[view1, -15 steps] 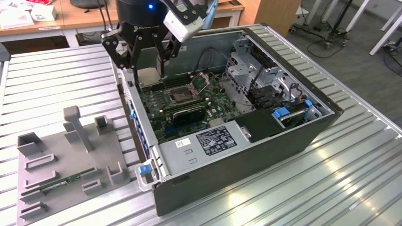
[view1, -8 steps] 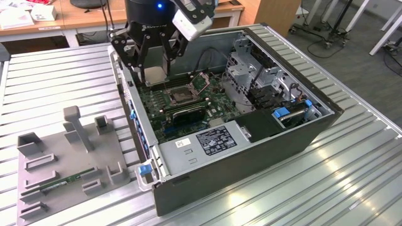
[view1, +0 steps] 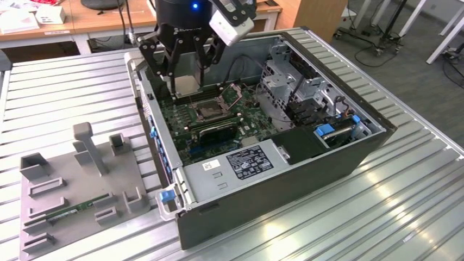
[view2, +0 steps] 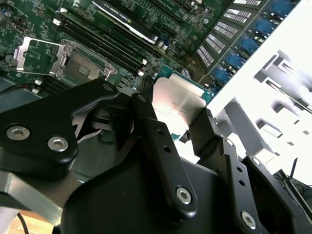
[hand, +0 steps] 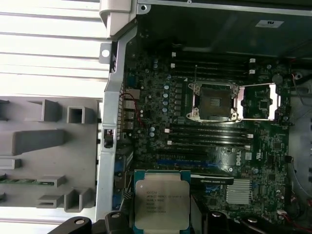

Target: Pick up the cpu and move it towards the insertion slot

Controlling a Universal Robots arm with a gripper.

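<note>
I have the cpu point(hand: 162, 204) clamped in the gripper point(view2: 181, 119), one finger on each side edge, metal lid showing at the lower middle of the first wrist view. Pickup is done. In the exterior view the gripper point(view1: 182, 81) hangs over the open computer case point(view1: 348, 157), upper left of the motherboard point(view1: 210, 128). The insertion slot point(hand: 214, 101) sits open, bracket swung aside, upper right of centre in the first wrist view, apart from the chip. By my reckoning the transfer is part done; the slot is not yet reached.
</note>
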